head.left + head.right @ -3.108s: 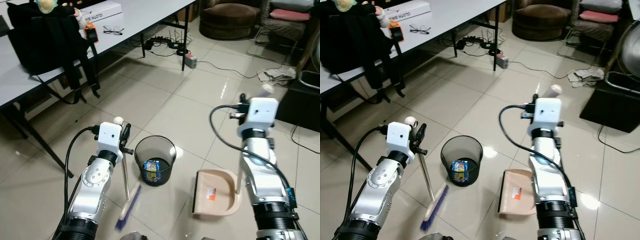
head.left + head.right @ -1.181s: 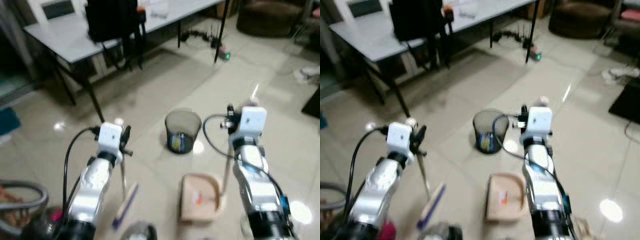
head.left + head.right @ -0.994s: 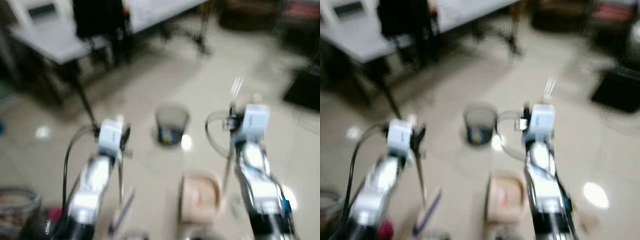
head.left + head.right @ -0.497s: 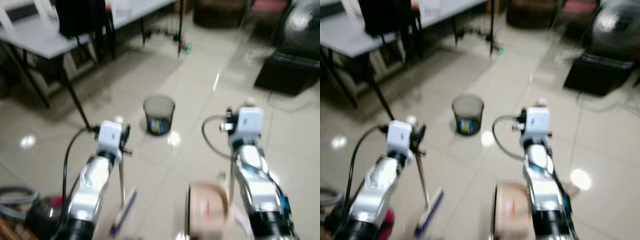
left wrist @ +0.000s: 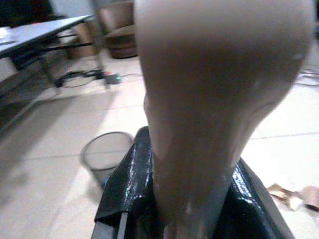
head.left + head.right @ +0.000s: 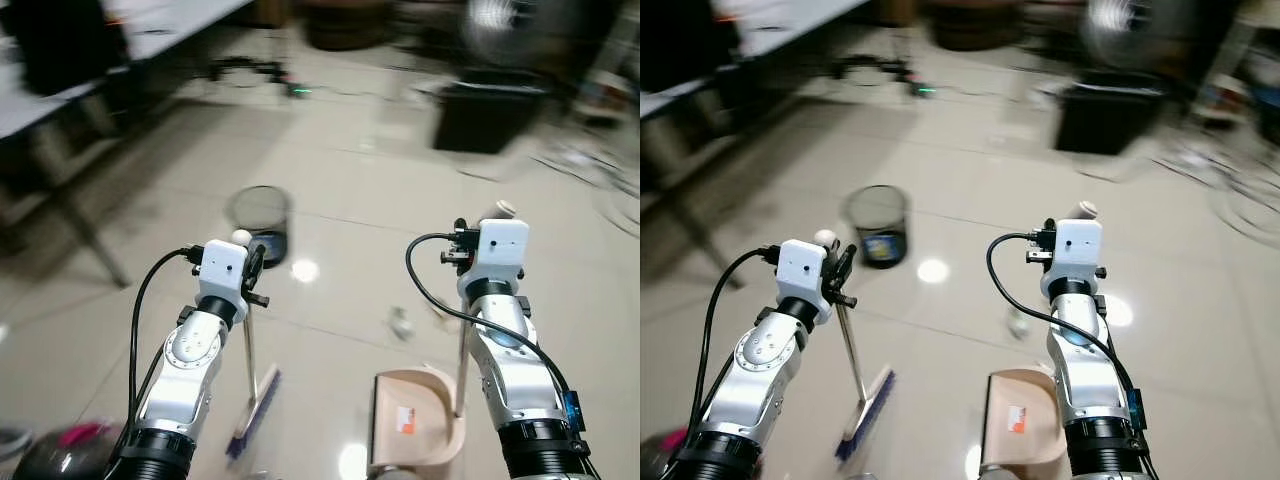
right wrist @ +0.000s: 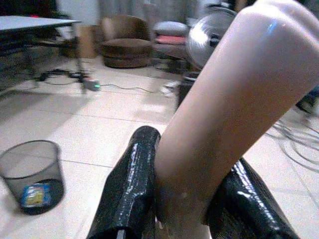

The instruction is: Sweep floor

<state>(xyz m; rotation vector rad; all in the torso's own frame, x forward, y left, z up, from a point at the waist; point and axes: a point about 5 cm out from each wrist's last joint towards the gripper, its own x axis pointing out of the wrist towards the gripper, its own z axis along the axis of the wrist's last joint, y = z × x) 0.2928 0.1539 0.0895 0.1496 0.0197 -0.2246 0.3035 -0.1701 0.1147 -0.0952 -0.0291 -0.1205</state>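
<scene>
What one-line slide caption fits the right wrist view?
Right gripper shut on the beige dustpan handle, with the mesh bin standing on the tiled floor beyond.

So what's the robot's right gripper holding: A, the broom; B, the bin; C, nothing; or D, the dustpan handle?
D: the right gripper is clamped on the beige handle that runs down to the dustpan on the floor.
</scene>
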